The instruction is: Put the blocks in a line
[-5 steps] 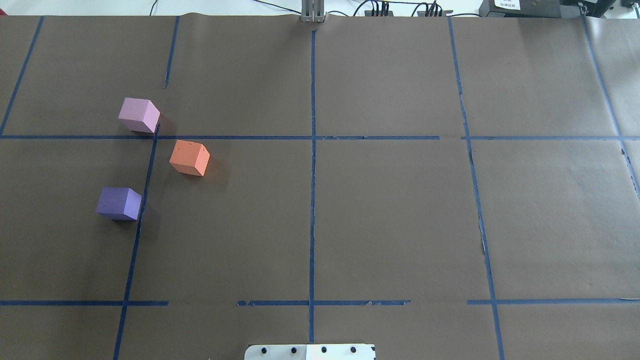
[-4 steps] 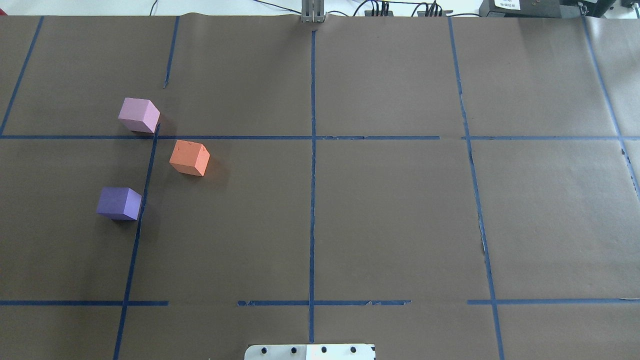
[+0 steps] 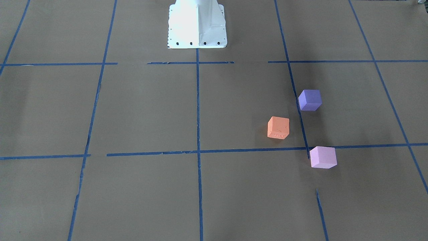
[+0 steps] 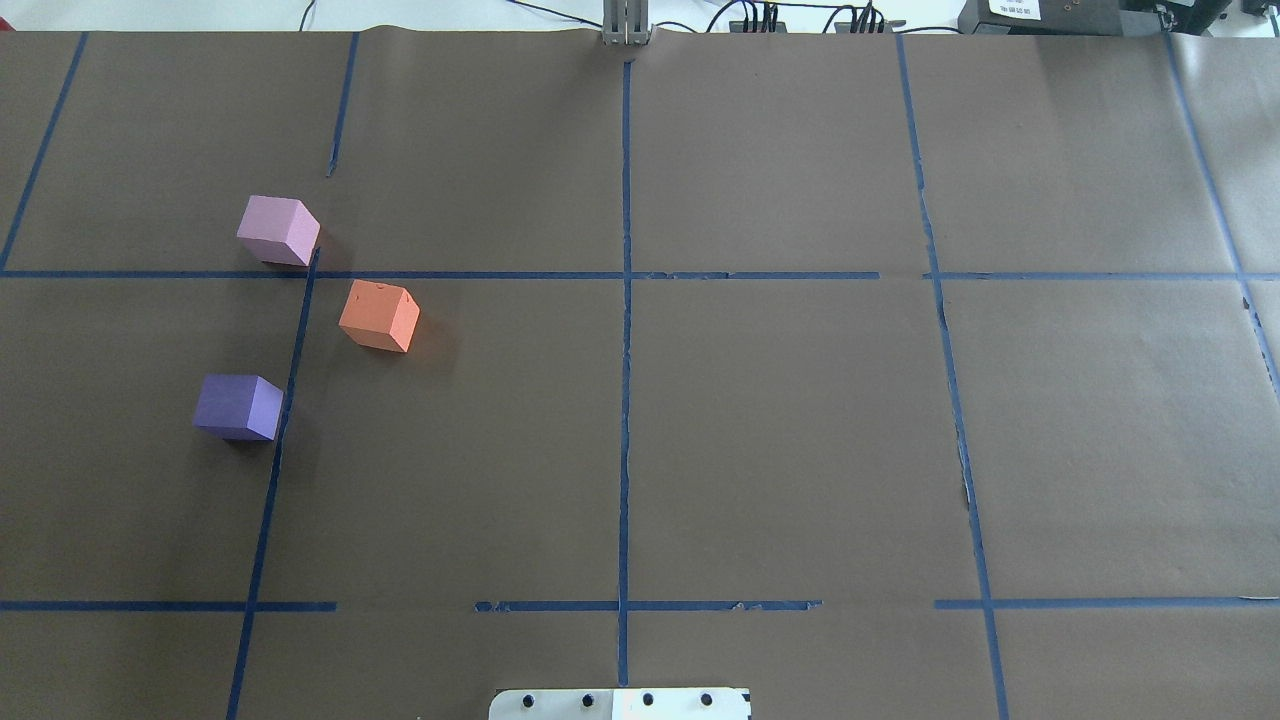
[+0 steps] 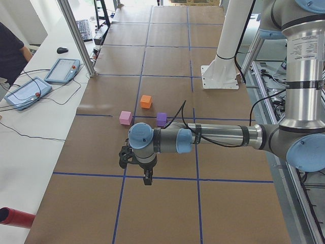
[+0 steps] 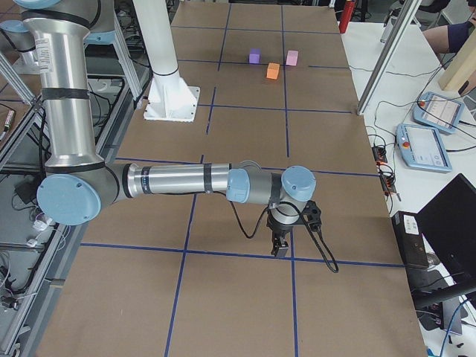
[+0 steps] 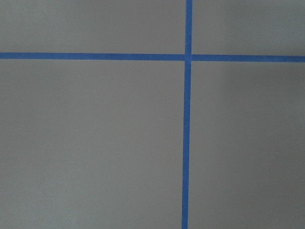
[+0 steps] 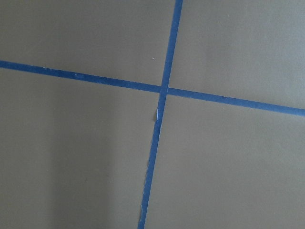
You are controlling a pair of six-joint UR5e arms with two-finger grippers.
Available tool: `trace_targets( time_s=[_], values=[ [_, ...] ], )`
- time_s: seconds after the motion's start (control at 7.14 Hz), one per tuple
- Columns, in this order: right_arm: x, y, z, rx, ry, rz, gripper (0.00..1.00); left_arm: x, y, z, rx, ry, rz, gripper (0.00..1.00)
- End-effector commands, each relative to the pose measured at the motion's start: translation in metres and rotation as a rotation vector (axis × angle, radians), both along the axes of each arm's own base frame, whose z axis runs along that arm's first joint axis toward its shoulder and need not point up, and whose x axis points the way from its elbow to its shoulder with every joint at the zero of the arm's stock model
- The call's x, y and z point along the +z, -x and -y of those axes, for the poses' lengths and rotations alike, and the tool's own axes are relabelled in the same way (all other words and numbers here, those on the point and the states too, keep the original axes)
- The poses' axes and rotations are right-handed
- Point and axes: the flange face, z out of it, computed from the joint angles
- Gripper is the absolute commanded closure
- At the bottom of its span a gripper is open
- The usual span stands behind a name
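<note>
Blocks (image 3: 278,127) sit apart on the tabletop (image 4: 780,420): orange block (image 4: 379,316), purple block (image 4: 238,407), pink block (image 4: 278,230). They are a little past the left gripper (image 5: 147,179) and far from the right gripper (image 6: 280,248). I cannot tell if either gripper is open or closed.

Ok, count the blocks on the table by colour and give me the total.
orange block: 1
blue-violet block: 1
pale pink block: 1
Total: 3
</note>
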Motion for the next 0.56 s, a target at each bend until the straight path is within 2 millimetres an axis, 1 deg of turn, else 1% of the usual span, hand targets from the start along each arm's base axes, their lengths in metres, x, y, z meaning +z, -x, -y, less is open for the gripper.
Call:
trace_targets(
  time_s=[0.0, 0.14, 0.28, 0.42],
  values=[
    [0.000, 0.000, 0.000, 0.000, 0.000, 0.000, 0.00, -0.005, 0.000, 0.005, -0.007, -0.005, 0.005, 0.00],
    [0.000, 0.000, 0.000, 0.000, 0.000, 0.000, 0.00, -0.010, 0.000, 0.010, -0.009, -0.012, -0.004, 0.00],
    [0.000, 0.000, 0.000, 0.000, 0.000, 0.000, 0.00, -0.031, -0.001, 0.030, -0.007, -0.058, 0.004, 0.00],
    [0.000, 0.000, 0.000, 0.000, 0.000, 0.000, 0.00, -0.061, -0.007, 0.055, -0.010, -0.083, 0.003, 0.00]
  ],
)
